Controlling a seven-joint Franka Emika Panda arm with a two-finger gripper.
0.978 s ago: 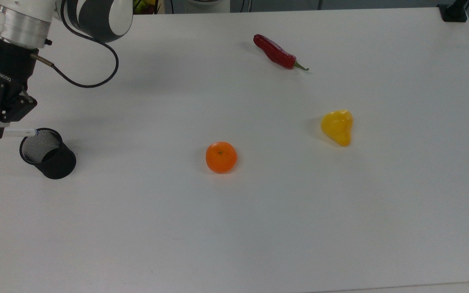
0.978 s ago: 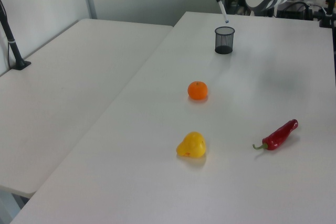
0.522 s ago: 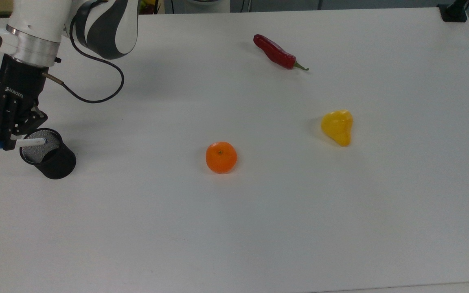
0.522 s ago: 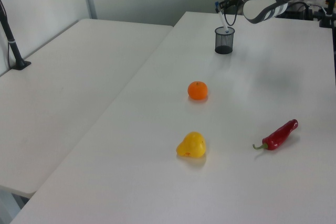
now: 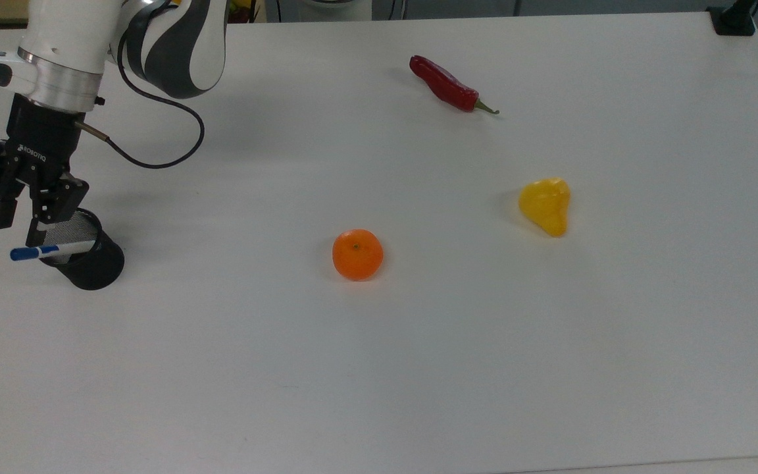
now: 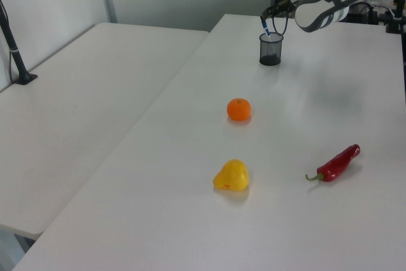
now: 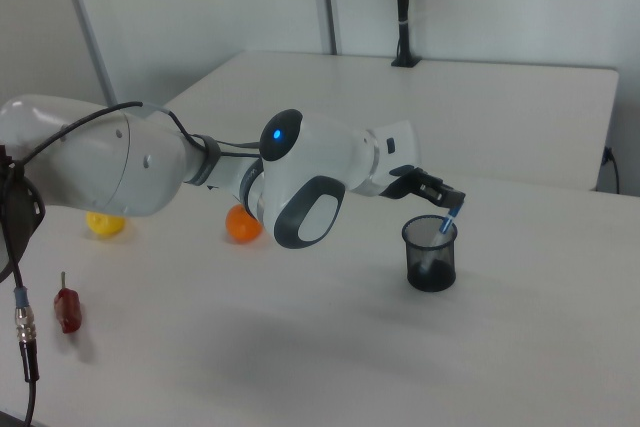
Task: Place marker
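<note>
Pincer (image 5: 18,220): fingers now spread, marker released about five seconds after gripping it. Marker (image 5: 52,249): dropped into black mesh cup (image 5: 89,258) on the table (image 5: 418,368), blue cap leaning over the rim. Placement judged essentially complete.

Marker (image 7: 446,224) sits tilted in the black mesh cup (image 7: 430,255), blue end poking out toward 1 o'clock, gripper (image 7: 446,197) just above.
</note>
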